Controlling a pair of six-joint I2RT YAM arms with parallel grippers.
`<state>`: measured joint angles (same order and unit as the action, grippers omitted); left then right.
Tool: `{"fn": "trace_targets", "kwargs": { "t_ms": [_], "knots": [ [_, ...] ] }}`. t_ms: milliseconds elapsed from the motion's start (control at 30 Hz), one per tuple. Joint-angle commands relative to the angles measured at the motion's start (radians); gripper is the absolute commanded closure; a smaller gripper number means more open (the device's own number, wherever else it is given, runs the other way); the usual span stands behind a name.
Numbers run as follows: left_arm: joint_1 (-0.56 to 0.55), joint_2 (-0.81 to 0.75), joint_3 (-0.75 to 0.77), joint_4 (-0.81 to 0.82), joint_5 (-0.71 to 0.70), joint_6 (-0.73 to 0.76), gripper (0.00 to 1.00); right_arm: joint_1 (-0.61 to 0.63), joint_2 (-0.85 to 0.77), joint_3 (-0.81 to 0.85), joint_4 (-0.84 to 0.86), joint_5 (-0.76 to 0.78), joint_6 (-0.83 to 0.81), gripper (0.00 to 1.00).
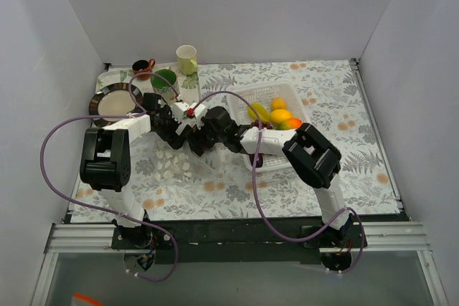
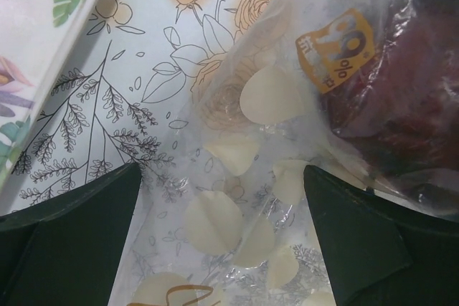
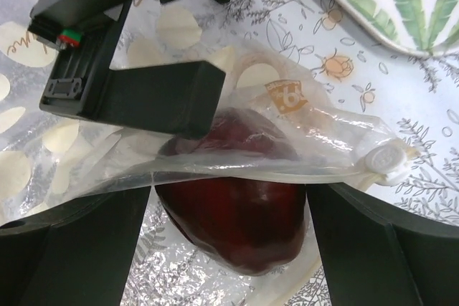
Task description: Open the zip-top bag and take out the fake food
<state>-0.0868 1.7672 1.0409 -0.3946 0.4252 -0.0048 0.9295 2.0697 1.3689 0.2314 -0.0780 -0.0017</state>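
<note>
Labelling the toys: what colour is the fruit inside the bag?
Dark red glossy plastic fruit, best in right wrist view.

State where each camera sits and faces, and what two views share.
Top external: above, behind the bases, facing down at the floral table; left arm, right arm show.
Left wrist: on the left hand, facing down at the clear white-dotted plastic bag; its fingers show.
Right wrist: on the right hand, facing that bag; its fingers show.
Wrist views share the dark red toy fruit.
</note>
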Motion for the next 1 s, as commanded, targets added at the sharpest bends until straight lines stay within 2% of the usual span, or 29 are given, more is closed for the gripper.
{"fn": "trace_targets", "kwargs": {
  "t_ms": [0, 100, 133, 200, 233, 300, 500, 800, 867, 967],
  "knots": [
    [-0.011, -0.043, 0.021, -0.023, 0.001, 0.011, 0.02, 0.002, -0.013, -0.054, 0.009, -0.025, 0.029, 0.04],
    [-0.011, -0.048, 0.012, -0.021, -0.012, 0.009, 0.02, 0.012, -0.051, -0.128, 0.039, 0.016, 0.026, 0.09],
    [-0.011, -0.054, 0.010, -0.021, -0.011, 0.011, 0.02, 0.014, -0.071, -0.139, 0.043, 0.021, 0.020, 0.19],
    [-0.011, -0.061, 0.004, -0.023, -0.008, -0.018, 0.02, 0.014, -0.107, -0.149, 0.042, 0.040, 0.020, 0.33],
    [-0.011, -0.075, 0.004, -0.029, -0.008, -0.032, 0.02, 0.012, -0.126, -0.152, 0.039, 0.049, 0.017, 0.47],
    [-0.011, -0.093, 0.005, -0.027, -0.006, -0.046, 0.02, 0.014, -0.201, -0.178, 0.042, 0.072, 0.016, 0.61],
    [-0.011, -0.147, 0.024, -0.052, -0.013, -0.080, 0.02, 0.012, -0.439, -0.241, -0.009, 0.153, 0.005, 0.63],
    [-0.010, -0.178, 0.002, -0.058, 0.000, -0.093, 0.02, -0.012, -0.730, -0.372, -0.262, 0.355, 0.009, 0.61],
    [-0.011, -0.183, -0.013, -0.047, -0.003, -0.092, 0.02, -0.030, -0.764, -0.413, -0.299, 0.363, 0.037, 0.61],
    [-0.011, -0.184, -0.045, -0.049, 0.018, -0.096, 0.02, -0.049, -0.818, -0.476, -0.270, 0.284, 0.065, 0.61]
  ]
}}
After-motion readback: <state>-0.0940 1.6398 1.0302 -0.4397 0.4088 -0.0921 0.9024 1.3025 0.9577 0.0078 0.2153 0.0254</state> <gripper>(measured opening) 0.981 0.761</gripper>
